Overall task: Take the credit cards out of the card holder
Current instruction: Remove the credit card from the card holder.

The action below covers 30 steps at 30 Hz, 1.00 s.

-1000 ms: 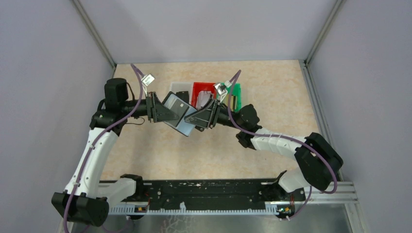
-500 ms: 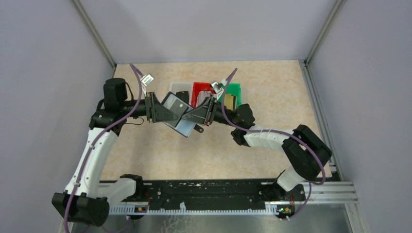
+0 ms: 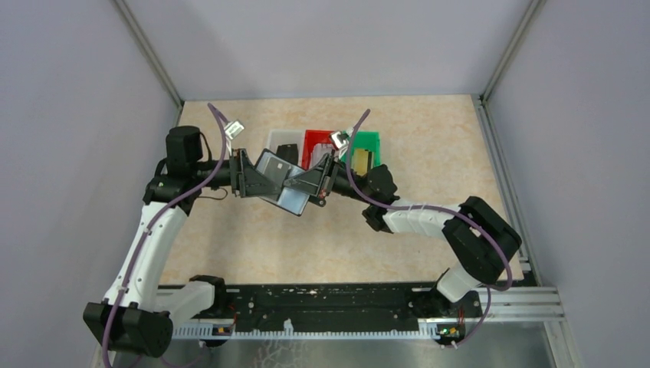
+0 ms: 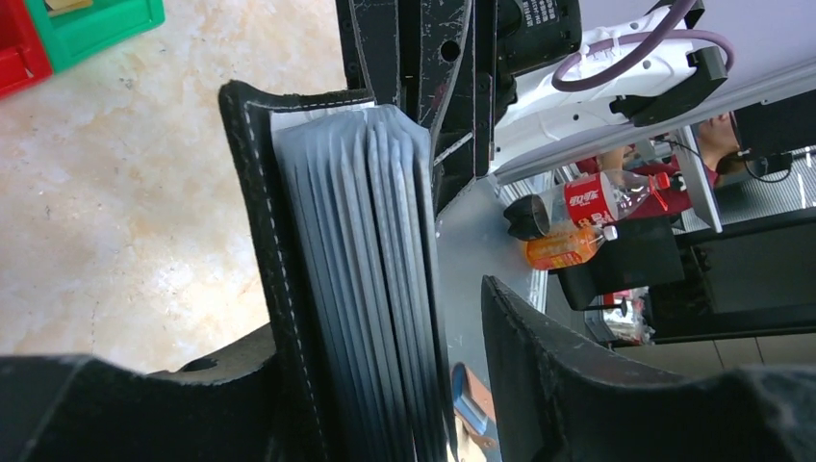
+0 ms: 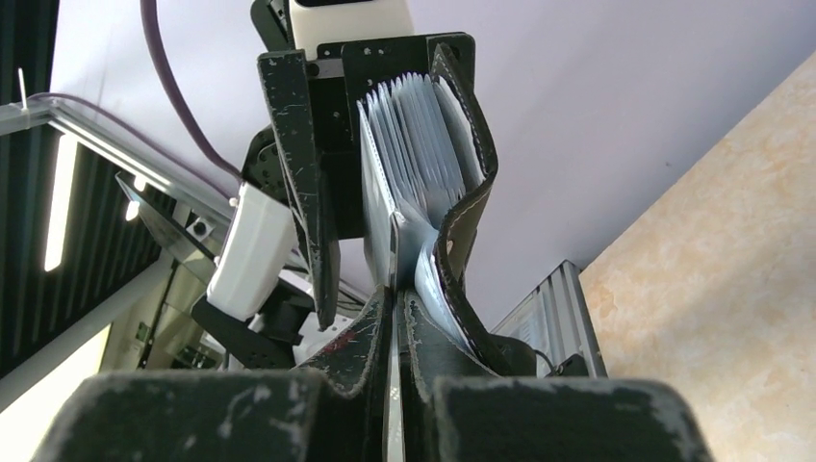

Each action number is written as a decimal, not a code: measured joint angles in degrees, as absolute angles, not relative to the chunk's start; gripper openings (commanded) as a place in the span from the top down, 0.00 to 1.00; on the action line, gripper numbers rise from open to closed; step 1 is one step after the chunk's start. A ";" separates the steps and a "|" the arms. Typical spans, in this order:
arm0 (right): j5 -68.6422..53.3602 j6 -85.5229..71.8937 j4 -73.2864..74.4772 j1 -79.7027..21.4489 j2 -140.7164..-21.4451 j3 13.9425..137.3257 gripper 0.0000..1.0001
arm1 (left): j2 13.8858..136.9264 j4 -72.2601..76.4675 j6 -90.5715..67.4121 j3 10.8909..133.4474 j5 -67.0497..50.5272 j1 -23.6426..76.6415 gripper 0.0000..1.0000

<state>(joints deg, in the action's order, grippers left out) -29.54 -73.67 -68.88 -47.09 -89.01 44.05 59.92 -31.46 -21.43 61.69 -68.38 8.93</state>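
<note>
Over the table [image 3: 429, 215], near the bins [image 3: 316, 142], the holder [image 3: 277, 175] hangs in the air between both arms, its sleeves fanned. The left gripper [image 4: 375, 327] stands parted around it. One finger lies against the black cover and the other is clear of the sleeves, so it clamps nothing. The right gripper [image 5: 396, 308] is pinched tight on one thin pale leaf [image 5: 393, 250] inside; I cannot tell whether it is a card or a sleeve. If it is a sleeve, a pull may drag the loose holder from the left jaws or drop it. A shallow pinch may also slip off.
</note>
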 measured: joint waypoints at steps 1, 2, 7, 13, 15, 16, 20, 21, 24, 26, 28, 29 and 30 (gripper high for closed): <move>-29.39 -73.52 -68.77 -47.20 -88.95 44.05 1.00 | 59.92 -31.11 -21.63 61.45 -68.71 8.91 0.44; -29.26 -73.45 -68.58 -47.33 -88.88 44.05 1.00 | 59.92 -30.92 -21.85 61.34 -68.90 8.91 0.45; -28.64 -72.64 -68.14 -47.77 -88.01 44.01 1.00 | 60.23 -29.89 -23.14 61.12 -69.84 8.86 0.56; -27.51 -72.23 -69.52 -48.27 -86.37 42.30 1.00 | 60.34 -28.71 -24.91 61.08 -71.13 8.84 0.58; -26.92 -72.14 -70.59 -48.36 -85.93 41.17 1.00 | 60.34 -28.42 -25.76 60.84 -71.96 8.56 0.58; -26.63 -72.14 -71.16 -48.38 -85.73 40.47 1.00 | 60.36 -28.32 -26.11 60.75 -72.31 8.43 0.57; -25.76 -72.14 -72.10 -48.38 -85.12 38.59 1.00 | 60.38 -27.27 -27.53 60.12 -73.41 7.70 0.56; -25.56 -72.12 -72.12 -48.38 -85.12 38.52 1.00 | 60.40 -26.94 -27.79 60.03 -73.60 7.60 0.56; -25.47 -72.12 -72.34 -48.38 -85.12 38.39 1.00 | 60.40 -26.41 -28.47 59.94 -74.00 7.55 0.56; -25.45 -72.14 -72.51 -48.38 -85.10 38.26 0.92 | 60.40 -26.06 -28.71 59.94 -74.15 7.51 0.59; -25.45 -72.23 -72.66 -48.38 -85.10 38.26 0.72 | 60.40 -25.87 -28.77 59.94 -74.26 7.44 0.68; -25.52 -72.44 -72.86 -48.38 -85.10 38.26 0.67 | 60.40 -25.82 -28.80 59.94 -74.28 7.35 0.73; -25.58 -72.58 -73.28 -48.38 -85.10 38.33 0.65 | 60.40 -25.78 -28.82 59.94 -74.19 7.27 0.77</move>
<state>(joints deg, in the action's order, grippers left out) -25.58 -72.58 -73.28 -48.38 -85.10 38.33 60.40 -25.78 -28.82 59.94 -74.19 7.27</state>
